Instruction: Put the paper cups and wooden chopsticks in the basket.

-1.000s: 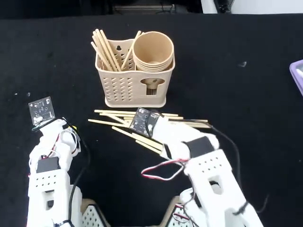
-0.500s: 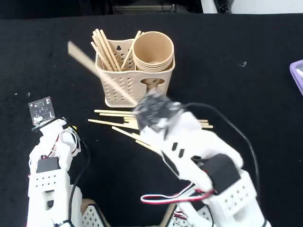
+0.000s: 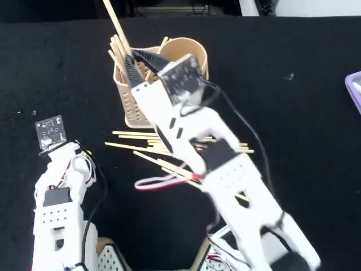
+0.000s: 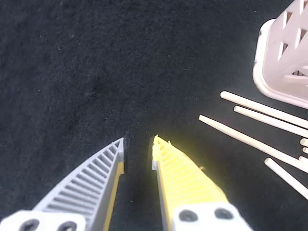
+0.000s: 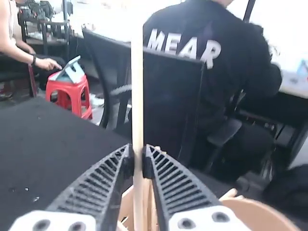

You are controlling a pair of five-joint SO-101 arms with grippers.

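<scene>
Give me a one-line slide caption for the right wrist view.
Right claw shut on one wooden chopstick, with a paper cup rim close by.

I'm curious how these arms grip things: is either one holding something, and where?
The right gripper pinches one wooden chopstick toward its lower end; the left gripper holds nothing.

The high camera looks down over the black cloth bench. The left wrist camera faces it closely, sharing the beige slotted plastic basket. The right one faces the room.
</scene>
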